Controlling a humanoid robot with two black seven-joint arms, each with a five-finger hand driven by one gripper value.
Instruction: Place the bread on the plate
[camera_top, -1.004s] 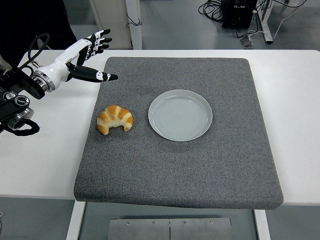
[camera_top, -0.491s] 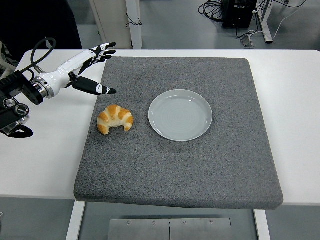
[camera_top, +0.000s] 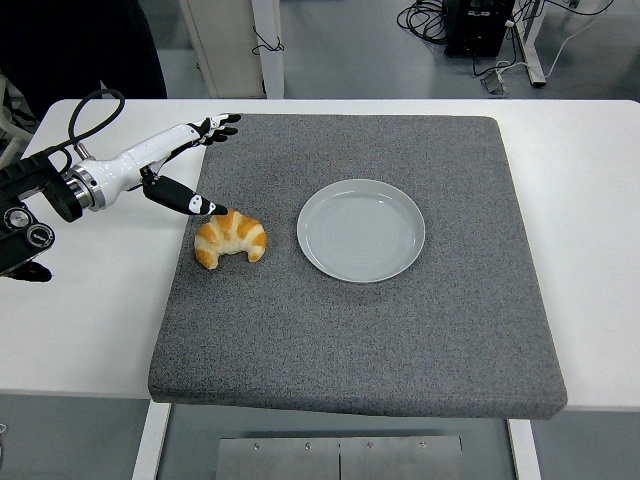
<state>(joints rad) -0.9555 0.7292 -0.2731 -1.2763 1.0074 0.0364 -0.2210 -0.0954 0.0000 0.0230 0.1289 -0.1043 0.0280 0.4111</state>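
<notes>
A golden croissant (camera_top: 231, 239) lies on the grey mat (camera_top: 360, 330), just left of an empty pale grey plate (camera_top: 361, 229). My left hand (camera_top: 205, 165) reaches in from the left edge with its fingers spread and holding nothing. Its thumb tip sits just above and left of the croissant, very close to it, while the other fingertips (camera_top: 222, 122) point toward the mat's far left corner. The right arm does not show.
The mat covers most of the white table (camera_top: 580, 200). A black cable loops over my left forearm (camera_top: 95, 110). Beyond the table's far edge are table legs, floor cables and a dark shape at top left.
My left hand has come down and forward toward the croissant, flattening out, so its thumb tip now sits right by the bread. Croissant and plate have not moved.
</notes>
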